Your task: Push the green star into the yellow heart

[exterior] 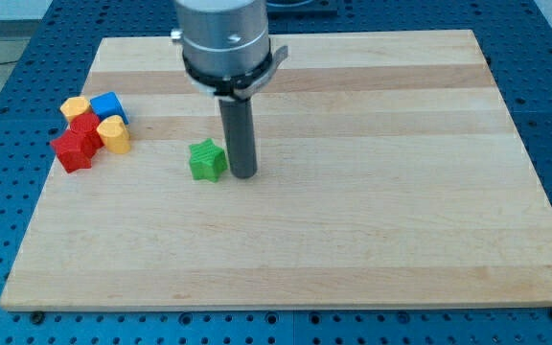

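The green star (206, 160) lies on the wooden board, left of the middle. My tip (243, 174) stands just to the star's right, touching or nearly touching its edge. The yellow heart (114, 135) lies in a cluster of blocks near the board's left edge, well to the left of the star and slightly higher in the view.
The cluster holds a yellow block (75, 107), a blue block (109, 104), a red block (85, 128) and a red star-like block (72, 151), all touching or close together. The board (372, 192) ends at a blue perforated table surround.
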You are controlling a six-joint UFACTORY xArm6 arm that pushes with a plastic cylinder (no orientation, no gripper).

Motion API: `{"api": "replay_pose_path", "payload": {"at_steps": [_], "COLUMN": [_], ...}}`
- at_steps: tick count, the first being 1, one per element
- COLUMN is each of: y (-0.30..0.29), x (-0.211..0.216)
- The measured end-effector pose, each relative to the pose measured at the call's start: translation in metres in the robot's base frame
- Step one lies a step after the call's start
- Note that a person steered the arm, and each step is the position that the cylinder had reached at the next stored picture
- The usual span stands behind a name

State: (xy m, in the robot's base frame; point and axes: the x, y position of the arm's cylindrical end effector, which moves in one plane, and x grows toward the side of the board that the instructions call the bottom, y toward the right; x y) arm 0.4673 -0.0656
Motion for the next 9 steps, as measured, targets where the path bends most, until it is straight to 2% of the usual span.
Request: {"api": "replay_pose_path", "payload": {"at_steps": [2, 3, 4, 6, 8, 9], "y": [-0.061, -0.017, -0.024, -0.087, -0.077, -0.09], "x": [-0.003, -0.009, -0.016, -0.023, -0.035, -0.048]}}
